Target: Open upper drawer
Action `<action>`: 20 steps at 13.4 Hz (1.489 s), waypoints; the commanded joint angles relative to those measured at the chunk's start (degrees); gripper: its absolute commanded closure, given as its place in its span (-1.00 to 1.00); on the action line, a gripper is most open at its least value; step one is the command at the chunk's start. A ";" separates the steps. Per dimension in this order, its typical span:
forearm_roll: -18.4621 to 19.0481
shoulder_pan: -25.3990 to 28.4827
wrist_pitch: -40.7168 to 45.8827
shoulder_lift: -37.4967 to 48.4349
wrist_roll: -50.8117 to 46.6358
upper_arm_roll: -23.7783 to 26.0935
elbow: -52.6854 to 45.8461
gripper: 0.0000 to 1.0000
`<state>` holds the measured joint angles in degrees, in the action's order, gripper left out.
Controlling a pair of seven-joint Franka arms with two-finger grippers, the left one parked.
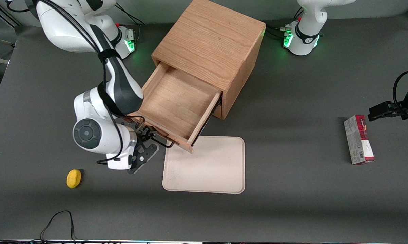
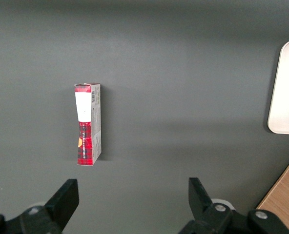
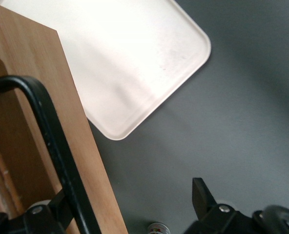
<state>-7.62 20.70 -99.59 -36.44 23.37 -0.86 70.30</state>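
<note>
The gripper (image 1: 149, 135) is found at the front of the upper drawer (image 1: 175, 105), low beside the wrist. In the wrist view its fingers (image 3: 203, 197) are spread wide, with the black handle (image 3: 54, 146) passing between them and no clamping to be seen. The handle is seen to stand off the wooden drawer front (image 3: 37, 117).

The drawer is drawn well out of the cabinet (image 1: 209, 47), and its bare wooden floor is exposed. Its front corner overhangs the edge of the tray (image 1: 205, 164), which lies flat on the table (image 1: 292, 203) just in front of the cabinet, nearer the front camera.

A yellow object (image 1: 74, 178) rests on the table toward the working arm's end, nearer the camera than the gripper and apart from it. A red and white box (image 1: 358, 139) lies toward the parked arm's end, well apart from the cabinet; it is also seen from the left wrist (image 2: 88, 124).

Open table is left between the tray and the box, and between the tray and the camera-side edge. A black cable (image 1: 56, 222) is looped at that edge.
</note>
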 commanded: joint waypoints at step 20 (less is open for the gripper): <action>1.38 -3.74 9.00 30.24 -6.35 -11.25 23.25 -1.00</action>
<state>-6.92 16.42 -84.48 -17.71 22.34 -9.14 77.95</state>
